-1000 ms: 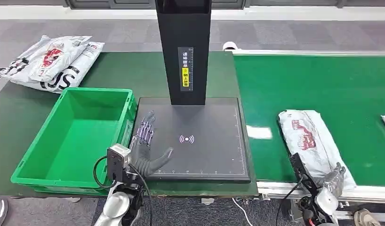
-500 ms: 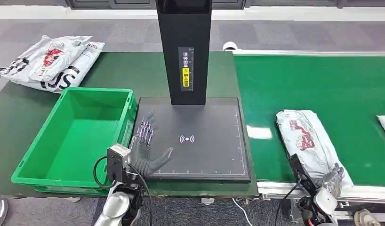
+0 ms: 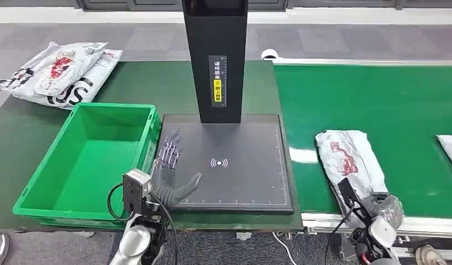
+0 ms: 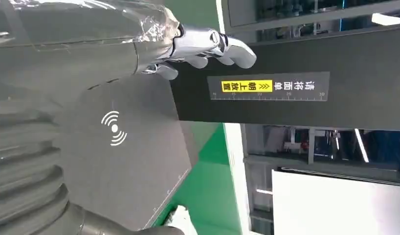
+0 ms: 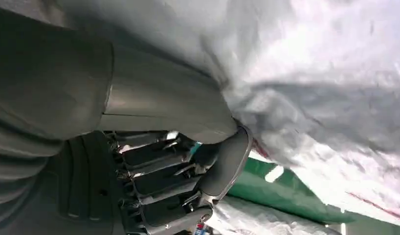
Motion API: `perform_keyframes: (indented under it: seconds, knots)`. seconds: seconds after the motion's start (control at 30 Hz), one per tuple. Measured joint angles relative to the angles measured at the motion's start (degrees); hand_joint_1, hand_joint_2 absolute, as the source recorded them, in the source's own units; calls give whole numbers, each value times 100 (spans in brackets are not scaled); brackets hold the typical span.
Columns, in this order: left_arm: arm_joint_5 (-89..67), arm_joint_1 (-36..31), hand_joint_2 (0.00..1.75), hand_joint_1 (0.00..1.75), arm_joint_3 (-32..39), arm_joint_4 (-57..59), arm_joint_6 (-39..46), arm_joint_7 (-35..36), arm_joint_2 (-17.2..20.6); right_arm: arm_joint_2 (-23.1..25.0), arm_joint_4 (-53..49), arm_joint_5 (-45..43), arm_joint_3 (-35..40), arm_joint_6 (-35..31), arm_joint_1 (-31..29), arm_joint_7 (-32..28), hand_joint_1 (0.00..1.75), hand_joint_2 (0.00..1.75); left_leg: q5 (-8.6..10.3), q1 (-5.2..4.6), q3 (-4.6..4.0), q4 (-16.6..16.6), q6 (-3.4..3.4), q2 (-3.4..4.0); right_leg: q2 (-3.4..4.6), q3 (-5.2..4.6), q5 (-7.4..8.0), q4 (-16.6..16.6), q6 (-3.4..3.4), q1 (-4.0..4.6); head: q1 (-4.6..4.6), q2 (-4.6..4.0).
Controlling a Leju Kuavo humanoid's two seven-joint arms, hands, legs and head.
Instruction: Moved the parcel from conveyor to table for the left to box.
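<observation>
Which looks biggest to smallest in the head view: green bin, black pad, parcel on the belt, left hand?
1. green bin
2. black pad, close to the bin in apparent area, so this ordering is unsure
3. parcel
4. left hand

One green bin, one black scanner pad, two parcels on the conveyor, two or three stacked on the table
</observation>
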Motion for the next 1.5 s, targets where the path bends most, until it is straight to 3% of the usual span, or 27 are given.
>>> perform_keyframes:
  seconds: [0.43,0.57,0.73,0.93,1.5]
  knots:
    - [-24,38,175,0,83,-61,-9,2,-35,13,-9,-33,0,-199,-9,-337,175,175,0,0,-5,0,0,-5,-2,0,0,0,0,-2,2,0]
    - [-46,69,175,0,90,-87,-7,7,-42,103,-197,-720,0,-525,-29,-1363,175,175,0,0,-7,-1,0,-4,-2,-2,0,1,0,-2,2,0]
    - [-116,88,175,0,116,-100,39,4,-77,457,-1461,-1714,202,-557,39,-2234,175,175,4,0,-7,-1,1,-3,-2,-4,1,3,-1,-1,2,0]
    - [-144,84,175,0,127,-66,70,-48,-109,680,-3627,-2164,1181,-398,183,-2083,175,175,8,1,-5,-1,-2,-1,1,-9,1,5,-3,-1,0,-2]
    - [-107,-72,175,0,131,135,72,-166,-140,726,-5542,-2553,2290,-520,341,-2411,175,175,9,0,-9,-1,-1,-10,-4,-8,3,4,-2,-1,2,0]
